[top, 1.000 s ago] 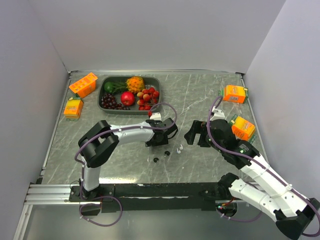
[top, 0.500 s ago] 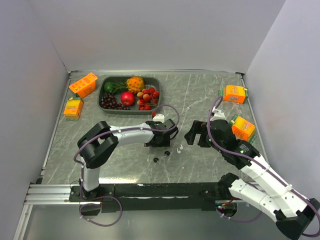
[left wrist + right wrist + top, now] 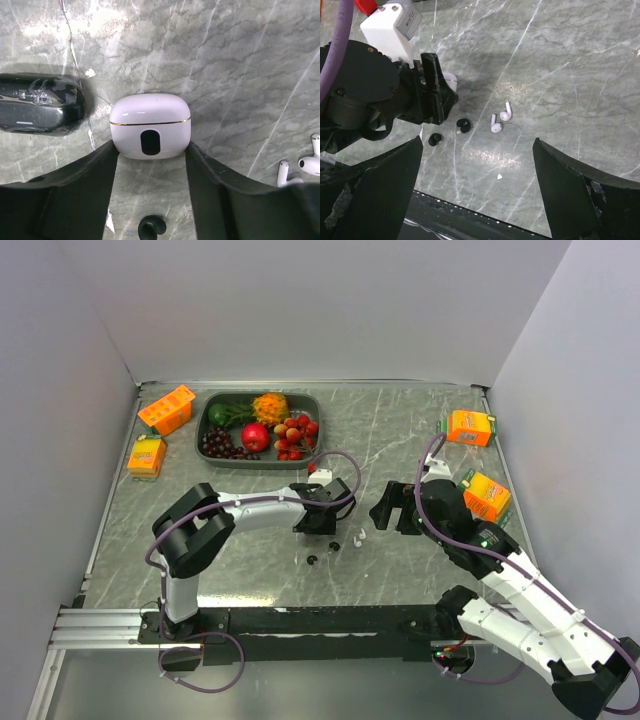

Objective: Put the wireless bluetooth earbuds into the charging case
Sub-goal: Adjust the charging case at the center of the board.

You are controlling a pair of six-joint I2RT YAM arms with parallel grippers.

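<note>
A closed white charging case (image 3: 150,125) lies on the marble table. My left gripper (image 3: 151,146) has its fingertips against the case's two near corners. In the top view this gripper (image 3: 318,523) covers the case; the right wrist view shows a sliver of the case (image 3: 451,78). Two white earbuds (image 3: 499,120) lie just right of it, also in the top view (image 3: 357,538). Two black earbuds (image 3: 464,125) (image 3: 435,139) lie nearer the front; one shows between my left fingers (image 3: 151,227). My right gripper (image 3: 477,141) is open and empty, above the table right of the earbuds.
A black glossy case (image 3: 40,105) lies left of the white one. A grey tray of fruit (image 3: 205,420) stands at the back left. Orange cartons sit at the back left (image 3: 165,408) (image 3: 147,455) and the right (image 3: 470,427) (image 3: 486,495).
My left gripper has crept a little to the right and toward the front. The right arm and the earbuds have not moved.
</note>
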